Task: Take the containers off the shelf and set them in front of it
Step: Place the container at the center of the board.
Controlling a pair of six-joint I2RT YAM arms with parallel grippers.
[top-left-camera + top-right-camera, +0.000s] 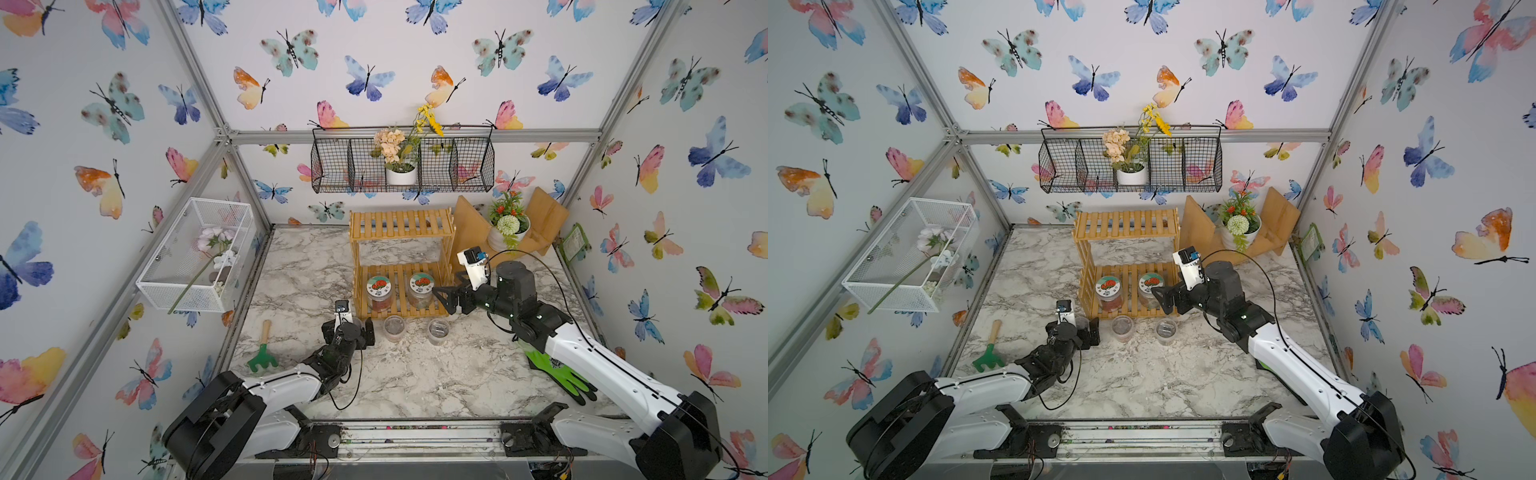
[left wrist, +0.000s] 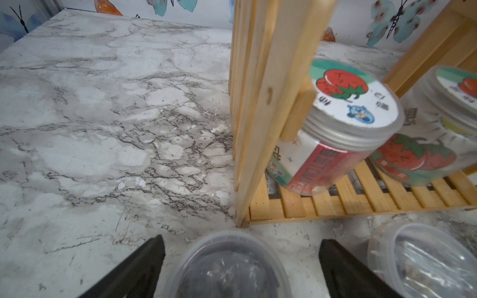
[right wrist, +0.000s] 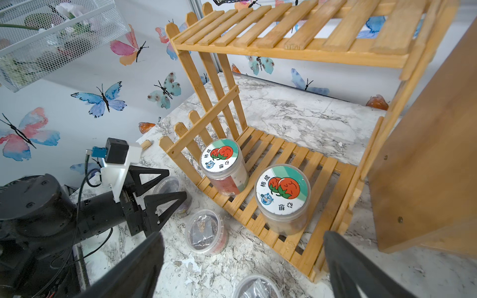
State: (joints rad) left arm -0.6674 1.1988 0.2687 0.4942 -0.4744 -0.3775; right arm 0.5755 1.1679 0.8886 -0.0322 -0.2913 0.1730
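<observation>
Jars (image 1: 379,293) remain on the shelf (image 1: 401,224); left pincer (image 2: 241,241) gapes around a placed cup (image 2: 227,265), right pincer (image 3: 242,236), also wide, should next clasp the right jar (image 3: 282,192).

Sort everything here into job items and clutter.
Job: shelf, jars on its lower tier, cups in front of it.
Clutter: rake, glove, flower pots, black wire basket, white mesh basket, wooden stand.

Illumination is bright, even and diffuse. Shadows on the marble table (image 1: 415,374) are faint and soft-edged. In both top views, wide-angle distortion bends the frame bars (image 1: 198,75) toward 10 and 2 o'clock. In the left wrist view, the nearer jar (image 2: 335,144) and the shelf post (image 2: 271,103) are blurred, and the cup lid (image 2: 227,265) shows mild glare.
</observation>
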